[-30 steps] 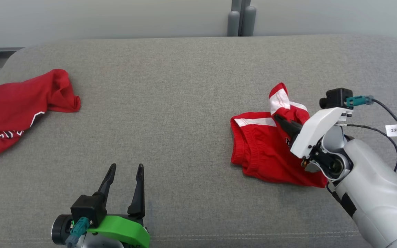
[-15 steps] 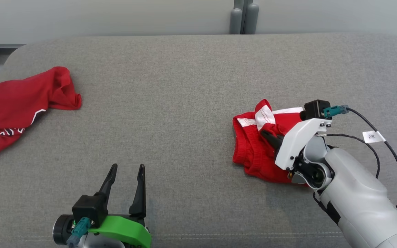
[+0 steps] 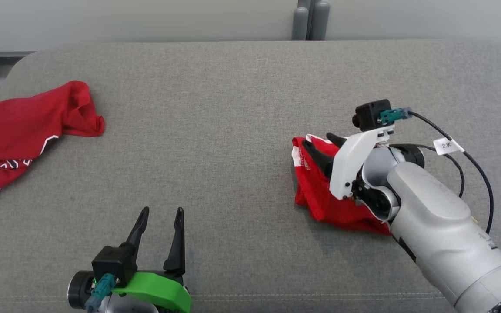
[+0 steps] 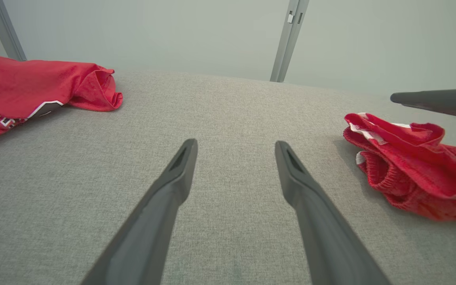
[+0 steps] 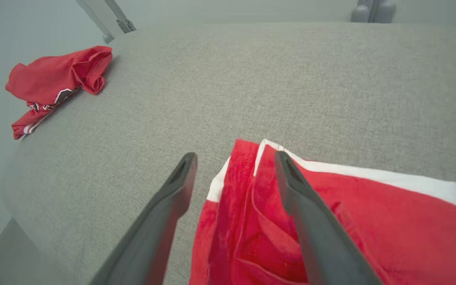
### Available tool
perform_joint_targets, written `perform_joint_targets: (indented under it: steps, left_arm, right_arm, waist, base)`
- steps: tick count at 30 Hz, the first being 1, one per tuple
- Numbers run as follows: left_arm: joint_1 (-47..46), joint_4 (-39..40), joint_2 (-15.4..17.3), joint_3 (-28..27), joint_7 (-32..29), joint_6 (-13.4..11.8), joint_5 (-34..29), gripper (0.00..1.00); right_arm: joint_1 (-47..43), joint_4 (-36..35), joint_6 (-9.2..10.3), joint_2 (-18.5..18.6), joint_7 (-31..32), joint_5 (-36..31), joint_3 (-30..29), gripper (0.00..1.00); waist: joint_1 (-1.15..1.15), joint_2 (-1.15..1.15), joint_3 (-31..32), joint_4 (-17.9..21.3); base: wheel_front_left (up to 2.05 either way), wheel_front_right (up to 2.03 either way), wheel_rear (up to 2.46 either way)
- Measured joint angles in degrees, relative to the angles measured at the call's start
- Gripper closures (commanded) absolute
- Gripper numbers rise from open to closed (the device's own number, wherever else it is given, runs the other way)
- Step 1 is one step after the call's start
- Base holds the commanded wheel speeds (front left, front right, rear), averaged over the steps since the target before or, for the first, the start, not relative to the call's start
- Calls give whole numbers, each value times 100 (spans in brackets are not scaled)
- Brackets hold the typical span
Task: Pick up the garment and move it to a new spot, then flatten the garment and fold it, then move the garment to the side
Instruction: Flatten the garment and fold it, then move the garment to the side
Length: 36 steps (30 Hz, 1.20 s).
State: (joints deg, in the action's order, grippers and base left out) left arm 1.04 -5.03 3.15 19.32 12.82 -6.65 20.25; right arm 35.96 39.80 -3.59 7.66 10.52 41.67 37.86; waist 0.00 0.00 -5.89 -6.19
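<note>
The left gripper (image 4: 236, 144) holds its 2 fingers (image 4: 172, 186) apart over grey cushion (image 4: 228, 103); red shirt (image 4: 34, 83) left, garment (image 4: 410, 174) right.

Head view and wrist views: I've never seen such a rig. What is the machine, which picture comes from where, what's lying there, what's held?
A two-armed robot; each arm ends in a two-fingered gripper. One picture looks down from its head, the other two along each gripper's fingers. On the grey padded surface lie crumpled red shorts and, far left, another red garment. The right gripper hangs open over the shorts; the left gripper is open too. Nothing is held.
</note>
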Motion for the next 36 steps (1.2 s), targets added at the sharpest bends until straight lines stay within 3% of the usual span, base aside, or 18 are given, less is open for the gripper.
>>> perform_joint_targets:
  steps: [8, 18, 27, 36]
  left_arm:
    - [1, -35, -1, -57, 1, 0, 5, 0]
    - [7, -37, -2, -43, 2, 0, 19, 0]
    - [7, -21, -3, 78, -20, 0, 15, 0]
    - [1, -21, -4, 134, -25, 0, 14, 0]
  right_arm:
    - [221, -428, -94, 29, -331, -216, 14, 0]
    - [-300, -43, 124, 910, -499, 214, -740, 0]
    - [-740, 336, 116, 887, -355, 942, -1181, 0]
    - [-842, 722, 115, 891, -30, 1127, -1240, 0]
  waist:
    - [0, 0, 80, 114]
    - [0, 0, 133, 171]
    - [0, 0, 12, 71]
    - [0, 0, -132, -167]
  base:
    - [0, 0, 0]
    - [0, 0, 0]
    - [0, 0, 0]
    - [0, 0, 0]
